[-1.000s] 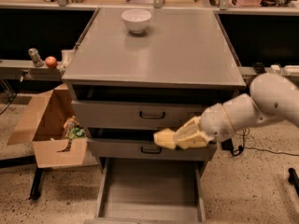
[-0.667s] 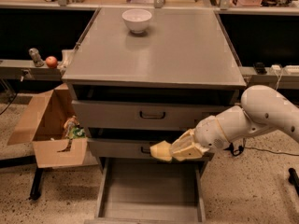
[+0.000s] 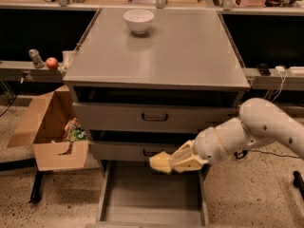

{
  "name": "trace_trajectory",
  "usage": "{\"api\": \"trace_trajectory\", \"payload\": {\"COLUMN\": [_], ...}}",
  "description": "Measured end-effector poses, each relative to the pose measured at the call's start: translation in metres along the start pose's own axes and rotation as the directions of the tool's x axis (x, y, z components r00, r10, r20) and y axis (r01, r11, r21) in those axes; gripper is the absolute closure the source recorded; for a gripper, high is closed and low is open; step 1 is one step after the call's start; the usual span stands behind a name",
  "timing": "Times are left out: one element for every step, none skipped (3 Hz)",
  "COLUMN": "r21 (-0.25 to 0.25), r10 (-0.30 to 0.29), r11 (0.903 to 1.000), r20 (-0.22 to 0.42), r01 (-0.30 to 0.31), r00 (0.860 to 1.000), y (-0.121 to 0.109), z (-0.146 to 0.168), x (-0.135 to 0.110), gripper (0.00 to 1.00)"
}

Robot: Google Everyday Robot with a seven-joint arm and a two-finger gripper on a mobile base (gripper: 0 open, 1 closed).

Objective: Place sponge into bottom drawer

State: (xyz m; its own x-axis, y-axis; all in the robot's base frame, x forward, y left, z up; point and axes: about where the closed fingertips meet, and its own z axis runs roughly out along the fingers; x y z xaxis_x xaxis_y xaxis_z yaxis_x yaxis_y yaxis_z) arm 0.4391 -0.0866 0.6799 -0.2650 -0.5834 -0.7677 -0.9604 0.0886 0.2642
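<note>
The pale yellow sponge (image 3: 158, 162) is held at the tip of my cream-coloured gripper (image 3: 173, 162), which reaches in from the right. It hangs in front of the middle drawer (image 3: 118, 151), above the back part of the open bottom drawer (image 3: 152, 196). The bottom drawer is pulled out and shows a flat grey floor with nothing on it. The arm (image 3: 256, 127) crosses the cabinet's right front corner.
A white bowl (image 3: 138, 20) stands at the back of the grey cabinet top (image 3: 161, 51). The top drawer (image 3: 154, 117) is shut. An open cardboard box (image 3: 52, 132) stands on the floor to the left. A red apple (image 3: 52, 62) lies on a left shelf.
The gripper has moved down and to the left with the sponge, from the right part of the middle drawer front to above the open bottom drawer.
</note>
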Motion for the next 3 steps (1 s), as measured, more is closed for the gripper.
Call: {"api": "trace_trajectory", "payload": {"r21": [-0.05, -0.078, -0.148], "r10": [0.016, 0.039, 0.043], "r11": [0.9986, 0.9964, 0.9881], "r20": [0.04, 0.056, -0.001], "r01": [-0.014, -0.035, -0.043], "r00": [0.999, 0.998, 0.999], "y": [0.017, 0.02, 0.02], "z": [0.089, 0.153, 0.204], "x": [0.049, 0.08, 0.101], "gripper": [1.0, 1.0, 1.0]}}
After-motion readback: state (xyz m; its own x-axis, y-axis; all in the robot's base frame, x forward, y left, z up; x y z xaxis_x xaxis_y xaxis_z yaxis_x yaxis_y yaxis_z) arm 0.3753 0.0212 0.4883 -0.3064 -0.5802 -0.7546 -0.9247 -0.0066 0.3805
